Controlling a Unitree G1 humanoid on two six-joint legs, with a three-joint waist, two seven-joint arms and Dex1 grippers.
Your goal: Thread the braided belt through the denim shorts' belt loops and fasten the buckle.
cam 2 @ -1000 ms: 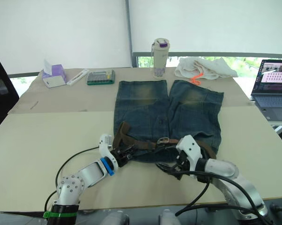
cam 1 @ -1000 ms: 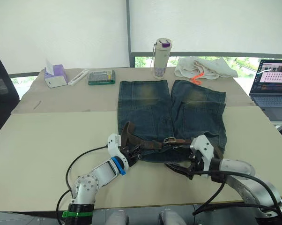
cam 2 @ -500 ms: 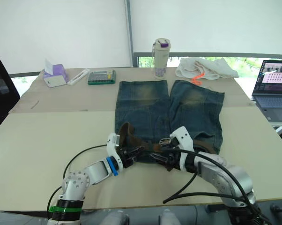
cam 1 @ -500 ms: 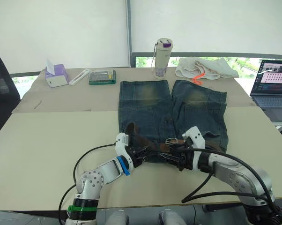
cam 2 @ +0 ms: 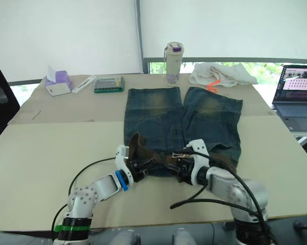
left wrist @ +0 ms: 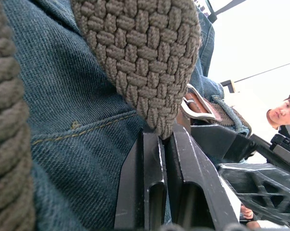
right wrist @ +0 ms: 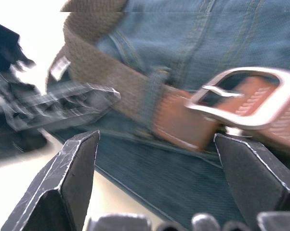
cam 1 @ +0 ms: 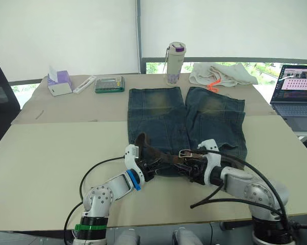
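Both grippers sit at denim shorts waistband: right gripper, fingers wide, has moved in toward buckle, left gripper still pinching braided belt, so fastening seems next.

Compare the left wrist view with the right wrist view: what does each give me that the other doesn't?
Left wrist view alone: the left gripper with its fingers shut on the braided belt, whose slack loop arches over them, and a person in the far background. Right wrist view alone: the right gripper open wide, fingers either side of the buckle, and the belt passing under a belt loop. Both show the belt, the buckle and the denim shorts beneath, and each catches part of the other gripper.
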